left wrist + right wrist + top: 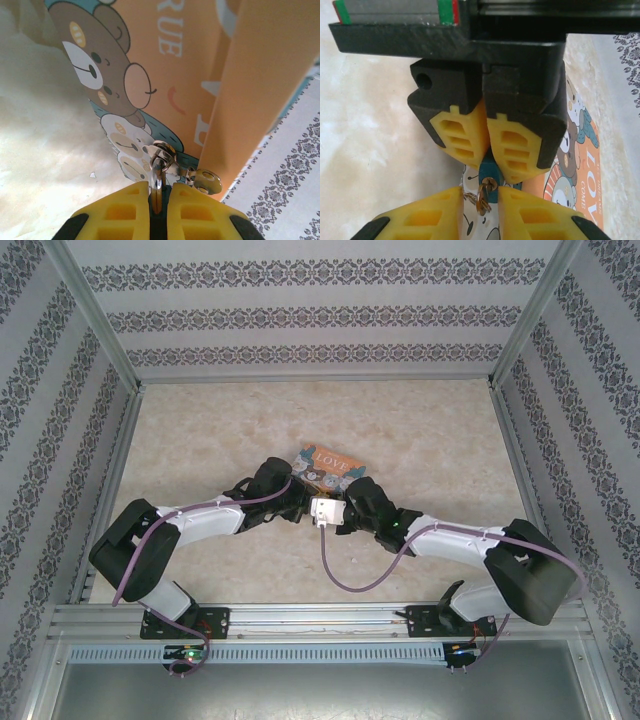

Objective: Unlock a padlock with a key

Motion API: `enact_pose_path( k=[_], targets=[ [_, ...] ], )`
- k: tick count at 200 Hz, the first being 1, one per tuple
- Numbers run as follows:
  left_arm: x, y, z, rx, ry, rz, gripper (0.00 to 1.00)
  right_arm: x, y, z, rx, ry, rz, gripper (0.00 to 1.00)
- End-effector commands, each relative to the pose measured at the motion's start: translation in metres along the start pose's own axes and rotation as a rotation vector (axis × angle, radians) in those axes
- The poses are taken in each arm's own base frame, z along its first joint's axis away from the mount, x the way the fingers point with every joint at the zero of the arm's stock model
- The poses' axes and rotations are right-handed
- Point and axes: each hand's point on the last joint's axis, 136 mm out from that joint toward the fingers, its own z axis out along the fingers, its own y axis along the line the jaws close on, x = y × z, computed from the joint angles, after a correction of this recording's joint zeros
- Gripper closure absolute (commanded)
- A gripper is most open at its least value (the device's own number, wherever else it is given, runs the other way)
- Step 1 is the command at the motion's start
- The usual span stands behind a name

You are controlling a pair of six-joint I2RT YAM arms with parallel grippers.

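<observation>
1. Centrally in the right wrist view sits the padlock, a tiny blue-teal block. It is pinched between the yellow pads of the left gripper, whose jaws close on it from 12 o'clock.
2. Key in the keyhole, edge-on in the left wrist view: a bright silver band that stands out of the slit between the left fingertips, pointing to 12 o'clock. The teal body is hidden between those pads here.
3. Wire ring: looped through the head of that key. A second key, pale metal with a round pierced head, lies at 4 o'clock of the ring. Its blade cannot be made out.
4. Right gripper: yellow fingers at the 6 o'clock edge, with a narrow gap between them. Ring and key sit in that gap, at 6 o'clock of the padlock body. Whether the pads pinch them cannot be told.
5. Tin box: orange, with cartoon animals and "LOVE" lettering. It lies on the table at 12 o'clock of the meeting wrists. Lock and key are too small to resolve in the top view.
6. Orange slab, at 2 o'clock in the left wrist view: blurred, cut off by the top edge, and not identifiable.
</observation>
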Motion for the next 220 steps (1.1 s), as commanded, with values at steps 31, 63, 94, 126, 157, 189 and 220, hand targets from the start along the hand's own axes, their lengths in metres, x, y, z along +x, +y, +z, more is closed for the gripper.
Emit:
enact_pose_path(
  k=[31, 63, 94, 126, 157, 189, 220],
  targets=[
    [0.006, -0.008, -0.002, 0.041, 0.011, -0.008, 1.00, -0.009, -0.007, 0.004, 0.030, -0.019, 0.004, 0.83],
    [0.006, -0.008, -0.001, 0.048, 0.014, -0.016, 1.00, -0.006, -0.004, 0.004, 0.032, -0.014, 0.017, 0.89],
    [0.006, -0.010, -0.001, 0.055, 0.015, -0.019, 1.00, -0.003, -0.003, 0.004, 0.046, -0.008, 0.036, 0.98],
    [0.006, -0.010, -0.001, 0.056, 0.016, -0.021, 1.00, -0.001, -0.005, 0.004, 0.062, -0.008, 0.067, 1.00],
    [0.006, -0.010, 0.000, 0.055, 0.017, -0.021, 1.00, -0.003, -0.006, 0.003, 0.079, -0.028, 0.122, 1.00],
    [0.006, -0.009, 0.001, 0.054, 0.016, -0.022, 1.00, -0.009, -0.007, 0.004, 0.081, -0.075, 0.254, 1.00],
    [0.005, -0.005, 0.002, 0.040, 0.012, -0.021, 1.00, -0.015, -0.010, 0.007, 0.081, -0.118, 0.447, 1.00]
  ],
)
